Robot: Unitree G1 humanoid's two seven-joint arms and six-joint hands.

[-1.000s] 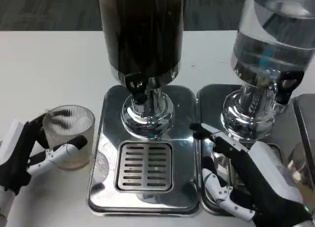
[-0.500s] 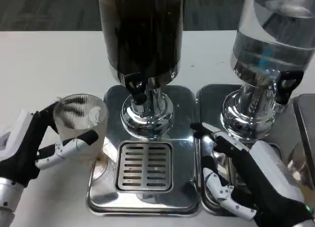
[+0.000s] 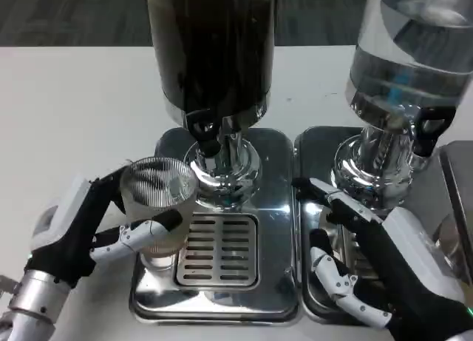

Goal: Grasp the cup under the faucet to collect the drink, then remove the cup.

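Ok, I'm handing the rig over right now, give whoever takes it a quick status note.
Left hand holds the ribbed clear cup above the left part of the drip tray, just left of the dark dispenser's faucet.
Right hand holds nothing, fingers apart, over the neighbouring tray in front of the clear dispenser.
Done: cup grasped.
Left: centre it under the faucet, collect the drink, remove the cup.

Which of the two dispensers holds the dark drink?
The left dispenser, whose tank looks almost black; the right dispenser holds clear liquid. The cup is beside the dark one's tap.
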